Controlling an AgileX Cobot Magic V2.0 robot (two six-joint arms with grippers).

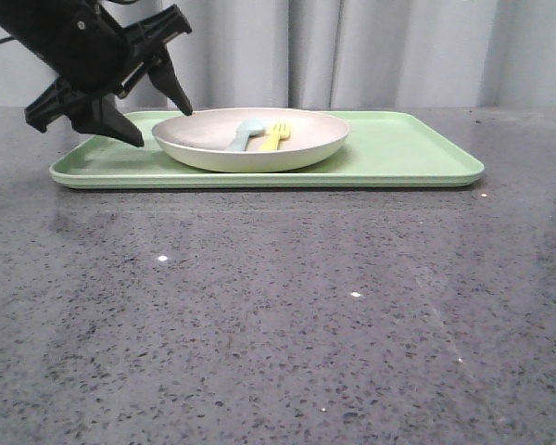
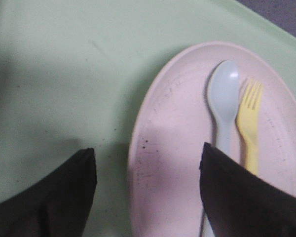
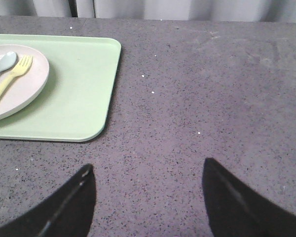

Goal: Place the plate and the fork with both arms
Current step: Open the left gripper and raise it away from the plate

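Observation:
The off-white plate [image 1: 250, 141] [image 2: 187, 148] [image 3: 17, 94] rests on the light green tray [image 1: 408, 153]. Inside it lie the yellow fork [image 1: 276, 136] [image 2: 249, 123] [image 3: 12, 76] and a pale blue spoon [image 1: 245, 133] [image 2: 223, 98] side by side. My left gripper [image 1: 162, 125] [image 2: 148, 158] hangs open just above the plate's left rim, one finger over the tray and one over the plate's inside. In the right wrist view my right gripper [image 3: 148, 170] is open over bare tabletop, to the right of the tray; it does not show in the front view.
The tray [image 3: 84, 89] lies toward the back of a dark speckled stone table [image 1: 278, 315]. Grey curtains [image 1: 371, 46] hang behind the table.

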